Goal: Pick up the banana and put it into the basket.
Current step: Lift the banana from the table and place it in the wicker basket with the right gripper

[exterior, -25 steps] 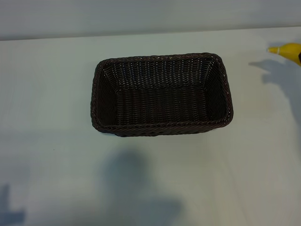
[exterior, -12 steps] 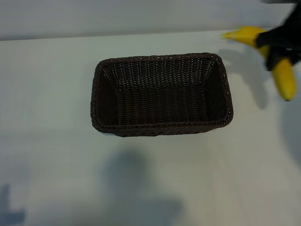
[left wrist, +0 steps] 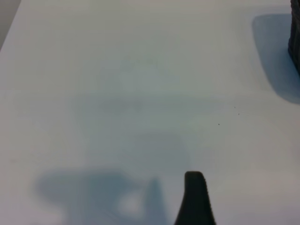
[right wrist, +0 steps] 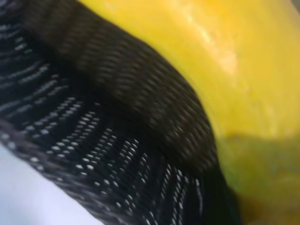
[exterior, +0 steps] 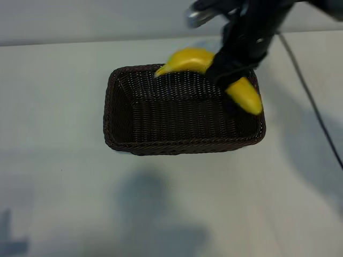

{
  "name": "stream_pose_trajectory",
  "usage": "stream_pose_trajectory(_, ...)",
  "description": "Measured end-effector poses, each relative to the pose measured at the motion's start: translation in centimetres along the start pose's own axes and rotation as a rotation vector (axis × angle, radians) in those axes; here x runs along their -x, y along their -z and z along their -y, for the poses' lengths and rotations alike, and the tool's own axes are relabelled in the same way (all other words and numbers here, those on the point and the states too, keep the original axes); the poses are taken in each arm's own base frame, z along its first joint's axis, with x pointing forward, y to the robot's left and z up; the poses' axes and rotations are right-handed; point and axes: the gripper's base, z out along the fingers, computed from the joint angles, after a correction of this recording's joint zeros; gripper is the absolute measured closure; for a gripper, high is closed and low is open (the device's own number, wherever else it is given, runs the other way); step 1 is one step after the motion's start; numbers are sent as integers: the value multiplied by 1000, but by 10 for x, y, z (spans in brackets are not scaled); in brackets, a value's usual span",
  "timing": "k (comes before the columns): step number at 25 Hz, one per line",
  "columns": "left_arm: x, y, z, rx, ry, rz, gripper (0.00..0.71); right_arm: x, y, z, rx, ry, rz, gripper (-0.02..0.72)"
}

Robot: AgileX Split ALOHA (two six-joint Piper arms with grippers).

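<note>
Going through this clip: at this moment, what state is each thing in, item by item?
Curved bright yellow banana: held in the air over the basket's far right part, not yet released.
Rectangular dark brown woven wicker basket: upright on the table, nothing lying in it.
Right tool: shut on the banana's middle, pointing down above the basket.
Left tool: open, holding nothing, over bare white table beside the basket.

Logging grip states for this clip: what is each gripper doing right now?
Left gripper: open, holding nothing, parked over bare table.
Right gripper: shut on the banana, above the basket.
</note>
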Motion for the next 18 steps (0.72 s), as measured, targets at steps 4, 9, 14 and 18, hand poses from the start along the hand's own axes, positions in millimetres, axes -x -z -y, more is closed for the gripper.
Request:
stream_pose_trajectory(4, 0, 0, 0, 0, 0, 0, 147, 11, -10, -26, -38, 189, 19, 285)
stream_pose_trajectory(9, 0, 0, 0, 0, 0, 0, 147, 19, -24, -30, -96, 256, 39, 285)
stream_pose_trajectory(14, 0, 0, 0, 0, 0, 0, 147, 22, -48, -25, -108, 272, 23, 285)
stream_pose_trajectory(18, 0, 0, 0, 0, 0, 0, 147, 24, -75, -21, -108, 275, 13, 285)
